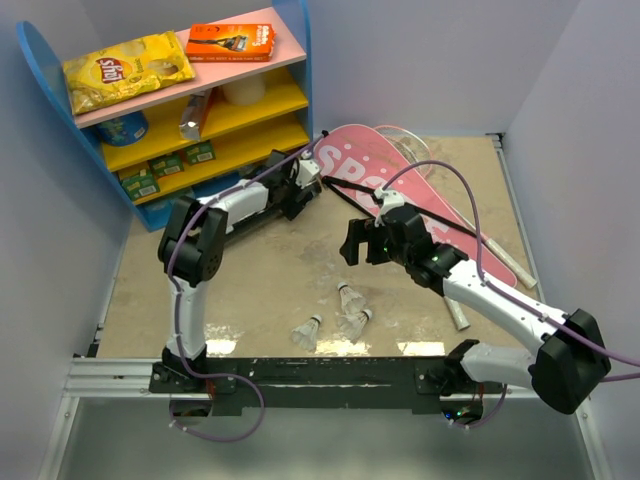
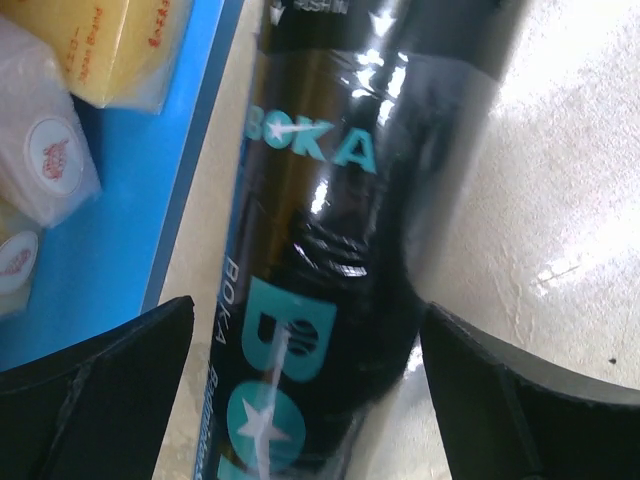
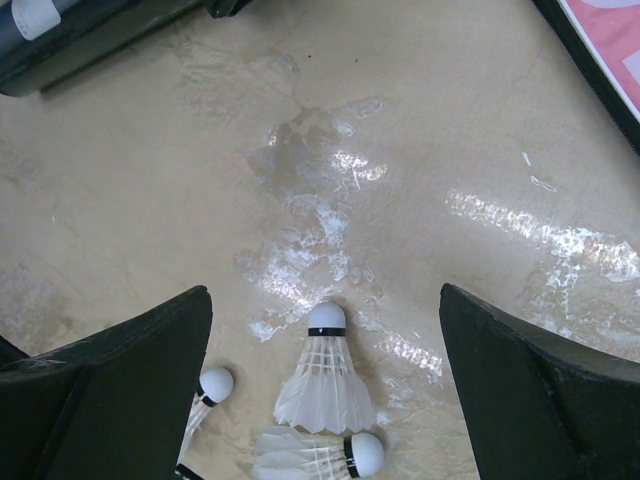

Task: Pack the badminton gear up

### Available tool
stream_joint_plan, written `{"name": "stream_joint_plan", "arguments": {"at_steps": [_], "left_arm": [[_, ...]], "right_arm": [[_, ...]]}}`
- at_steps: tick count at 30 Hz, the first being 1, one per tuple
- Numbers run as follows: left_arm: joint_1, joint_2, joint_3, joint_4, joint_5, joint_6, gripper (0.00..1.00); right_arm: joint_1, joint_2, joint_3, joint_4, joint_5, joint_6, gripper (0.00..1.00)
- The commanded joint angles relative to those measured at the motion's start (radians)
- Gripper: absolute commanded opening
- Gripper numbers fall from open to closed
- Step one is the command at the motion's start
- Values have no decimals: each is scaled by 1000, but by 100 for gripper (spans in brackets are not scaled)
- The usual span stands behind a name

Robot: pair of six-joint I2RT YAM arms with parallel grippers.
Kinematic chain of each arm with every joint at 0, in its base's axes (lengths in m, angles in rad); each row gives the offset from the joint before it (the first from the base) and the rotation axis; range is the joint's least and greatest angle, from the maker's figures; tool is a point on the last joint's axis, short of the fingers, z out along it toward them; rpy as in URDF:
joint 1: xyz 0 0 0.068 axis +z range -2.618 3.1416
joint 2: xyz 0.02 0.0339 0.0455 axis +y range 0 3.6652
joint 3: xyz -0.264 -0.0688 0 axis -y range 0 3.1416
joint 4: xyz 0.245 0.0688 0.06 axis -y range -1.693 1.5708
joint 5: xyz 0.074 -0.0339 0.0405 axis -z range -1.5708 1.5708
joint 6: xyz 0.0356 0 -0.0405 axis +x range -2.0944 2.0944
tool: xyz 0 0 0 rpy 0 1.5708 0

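Near the middle of the counter's front edge: three white shuttlecocks, loosely clustered, the right gripper hanging above them with fingers spread wide, holding nothing. Toward the far left corner, along the foot of the blue shelf: one long black tube lying flat, the left gripper straddling it, fingers released on either side. By the far edge, right of centre: pink racket cover, the racket with it, shaft running toward the right edge.
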Motion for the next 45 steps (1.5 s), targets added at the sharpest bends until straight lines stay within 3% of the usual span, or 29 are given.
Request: {"name": "stream_joint_plan", "arguments": {"at_steps": [1,3,8,11,12,15,19,24,26,32,38,45], "left_arm": [[1,36,28,23,34,28,98],[1,36,22,23,46,34,95],[3,20,2,22,104,34,75],[3,-2,-18,28,109,26,56],[3,-10,-24,32,109,21,40],[1,-39,-45,28,109,-5,14],[-6,-115,-99,23,158,-77,6],[-58,-313,-216,2,196,-78,5],[-89,-403,-262,-41,227,-75,1],[-236,-655,-421,-24,282,-126,1],[-304,-833,-539,-43,335,-225,2],[-338,-1010,-688,-56,345,-287,0]], "right_arm": [[3,-2,4,29,-12,-15,99],[2,1,4,30,-20,-13,99],[3,10,5,35,-29,-2,99],[3,15,2,35,-29,5,99],[3,16,2,33,-29,11,99],[3,16,2,26,-29,13,99],[5,-2,7,4,-57,8,99],[3,-65,39,-108,-43,-35,98],[3,-94,67,-172,-46,-64,98],[5,-209,160,-321,-112,-104,96],[5,-338,169,-326,-242,-124,93],[5,-326,217,-372,-475,-177,88]]}}
